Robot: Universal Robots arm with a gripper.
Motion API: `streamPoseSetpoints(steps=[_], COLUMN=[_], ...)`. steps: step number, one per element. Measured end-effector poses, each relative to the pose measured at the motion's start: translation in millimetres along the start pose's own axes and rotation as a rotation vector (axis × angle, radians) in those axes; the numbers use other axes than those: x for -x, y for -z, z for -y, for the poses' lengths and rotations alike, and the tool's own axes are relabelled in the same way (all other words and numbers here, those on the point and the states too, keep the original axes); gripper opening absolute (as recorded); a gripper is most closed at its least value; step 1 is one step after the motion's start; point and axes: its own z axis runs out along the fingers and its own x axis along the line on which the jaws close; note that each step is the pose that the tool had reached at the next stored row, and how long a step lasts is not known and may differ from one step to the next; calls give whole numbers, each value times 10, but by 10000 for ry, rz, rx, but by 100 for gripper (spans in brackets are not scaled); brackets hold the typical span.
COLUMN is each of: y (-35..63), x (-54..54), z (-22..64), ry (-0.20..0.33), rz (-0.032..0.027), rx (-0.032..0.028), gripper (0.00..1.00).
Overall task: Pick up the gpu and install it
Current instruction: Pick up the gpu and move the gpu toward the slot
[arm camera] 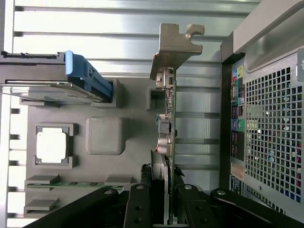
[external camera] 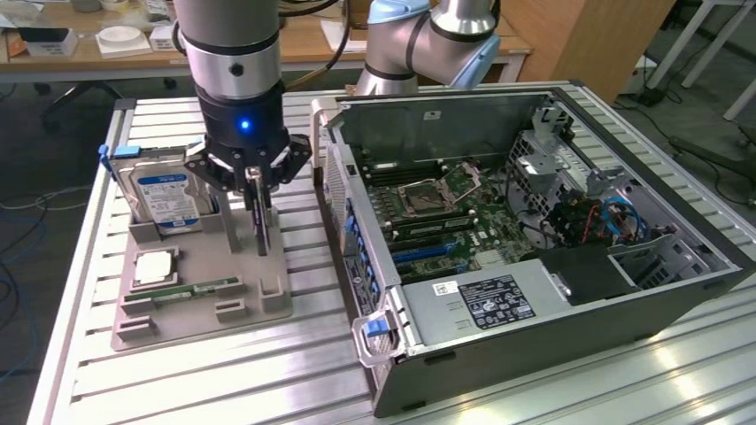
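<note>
Right at the tool, the gripper [arm camera: 165, 209] is pinched narrow on the top edge of the gpu [arm camera: 167, 128], fingers [arm camera: 140, 204] on either face. The card hangs straight down from it, edge-on, with its lower edge at the slot of the grey fixture [arm camera: 104, 135] directly beneath; whether it has cleared that slot I cannot tell. First worry: it's a thin-edge grip, so any sideways drag in the slot could pivot the card between the pads or let it slip. Just out from the fingers, the metal bracket [arm camera: 176, 47] juts off the card's end, and its hooked tab could snag the fixture post beside it. On one flank of the tool the hard drive [external camera: 165, 199] stands upright, close by. On the other the computer case [external camera: 567, 328] wall rises near, and a low swing would clip its rim. Farthest off, past that wall, the motherboard [external camera: 455, 208] slots sit near cables [external camera: 608, 217], and a tilted card would miss the slot or jam the bracket against the rear panel
</note>
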Motion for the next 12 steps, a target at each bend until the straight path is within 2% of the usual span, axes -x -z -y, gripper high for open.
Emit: streamPoseSetpoints(steps=[12], y=[94], x=[0], z=[-9], ry=[0], rz=[0], rx=[6], gripper=[27])
